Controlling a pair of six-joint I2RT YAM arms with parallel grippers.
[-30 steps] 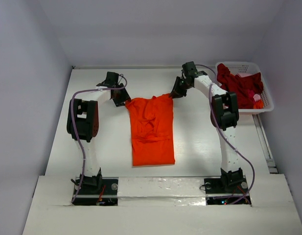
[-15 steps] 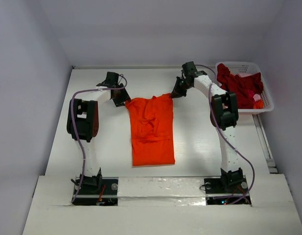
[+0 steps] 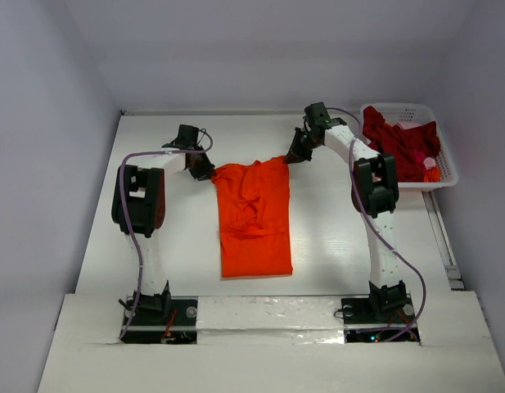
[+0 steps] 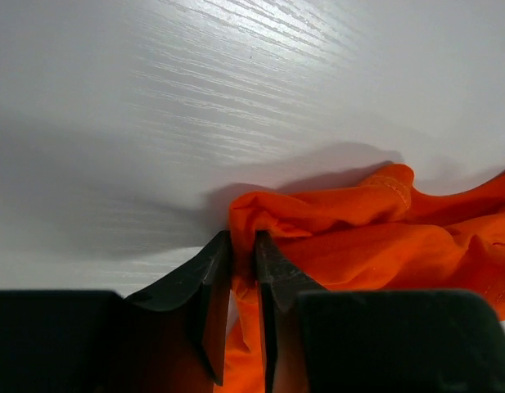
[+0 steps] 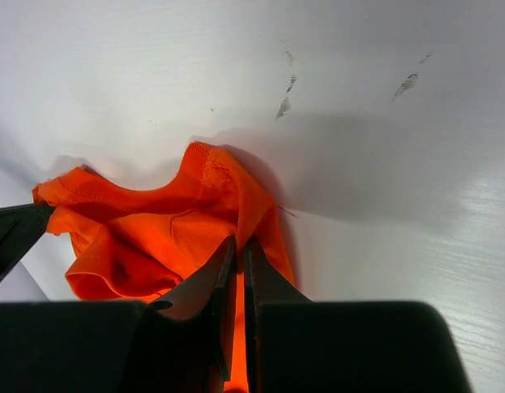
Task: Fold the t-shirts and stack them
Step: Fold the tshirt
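The orange t-shirt lies lengthwise in the middle of the table, folded narrow, its far edge lifted at both corners. My left gripper is shut on the far left corner of the orange cloth. On the far right corner of the same shirt, my right gripper is also shut. In both wrist views the cloth is pinched between the narrow jaws. The dark red t-shirt lies crumpled in the white basket at the far right.
The basket stands against the right wall at the table's back corner, with a bit of orange and pink showing at its right side. The white table is bounded by walls at left, right and back.
My left gripper has closed on the shirt's far left corner and shifted slightly toward it. The right gripper tightened on its corner. The shirt barely moved.
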